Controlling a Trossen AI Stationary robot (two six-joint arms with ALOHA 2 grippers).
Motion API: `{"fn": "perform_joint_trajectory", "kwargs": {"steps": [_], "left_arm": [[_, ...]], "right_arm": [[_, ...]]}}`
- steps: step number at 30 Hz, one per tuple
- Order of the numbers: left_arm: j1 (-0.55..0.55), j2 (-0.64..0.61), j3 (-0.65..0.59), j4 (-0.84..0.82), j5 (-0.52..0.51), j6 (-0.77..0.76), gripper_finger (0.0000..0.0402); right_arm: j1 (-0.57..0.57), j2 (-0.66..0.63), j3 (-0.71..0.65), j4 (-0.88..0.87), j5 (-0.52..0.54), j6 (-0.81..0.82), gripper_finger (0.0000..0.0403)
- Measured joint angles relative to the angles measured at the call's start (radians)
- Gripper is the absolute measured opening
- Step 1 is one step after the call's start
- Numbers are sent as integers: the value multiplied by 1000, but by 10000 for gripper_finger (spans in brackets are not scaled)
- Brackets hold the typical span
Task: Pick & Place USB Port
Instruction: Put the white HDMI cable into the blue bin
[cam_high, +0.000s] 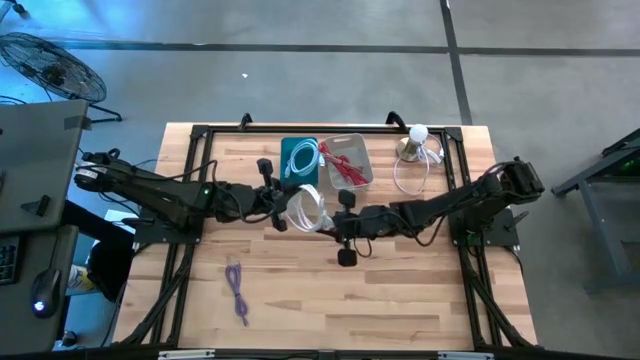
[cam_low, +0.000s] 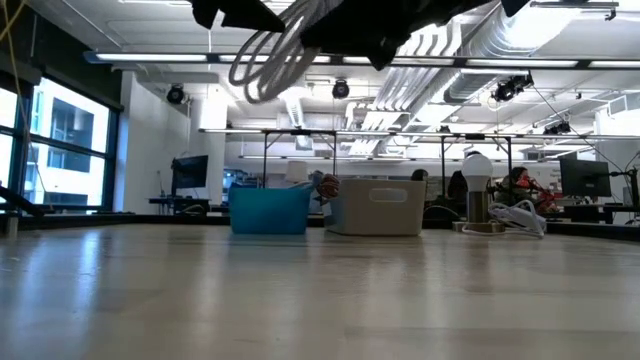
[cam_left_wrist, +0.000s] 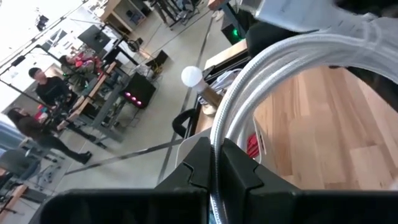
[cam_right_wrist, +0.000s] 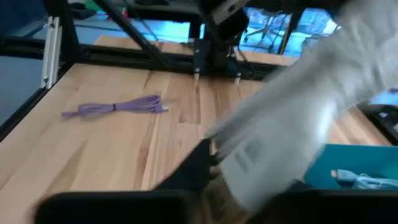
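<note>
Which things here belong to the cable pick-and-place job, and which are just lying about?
In the job: white coiled cable, held up between the left gripper and right gripper; blue bin; grey bin.

Lying about: purple cable, lamp with white bulb, floor fan.

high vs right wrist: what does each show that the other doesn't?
Only high: the grey bin with red cable, the lamp, both arms whole, the left gripper and right gripper meeting on the white cable coil. Only right wrist: the coil's strands up close. Both: purple cable, teal bin, wooden table.
</note>
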Motion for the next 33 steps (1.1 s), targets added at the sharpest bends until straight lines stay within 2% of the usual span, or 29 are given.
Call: {"fn": "perform_joint_trajectory", "kwargs": {"steps": [2, 12, 14, 20, 28, 33], "left_arm": [[0, 0, 0, 1, 3, 0, 8], [0, 0, 0, -23, 35, -31, 10], [1, 0, 0, -28, 59, -48, 22], [1, 0, 1, 16, 233, -50, 75], [-1, -62, 1, -67, 354, -73, 130], [-2, -112, 2, -166, 377, -129, 147]], "right_arm": [[-9, 0, 0, -10, -24, 0, 16], [-3, 0, 0, -39, 35, 12, 13], [-1, 0, 0, -45, 40, 9, 13], [0, 0, 0, -75, 52, 5, 10], [5, 0, 0, -85, 64, 5, 10], [11, 0, 0, -86, 70, -6, 10]]}}
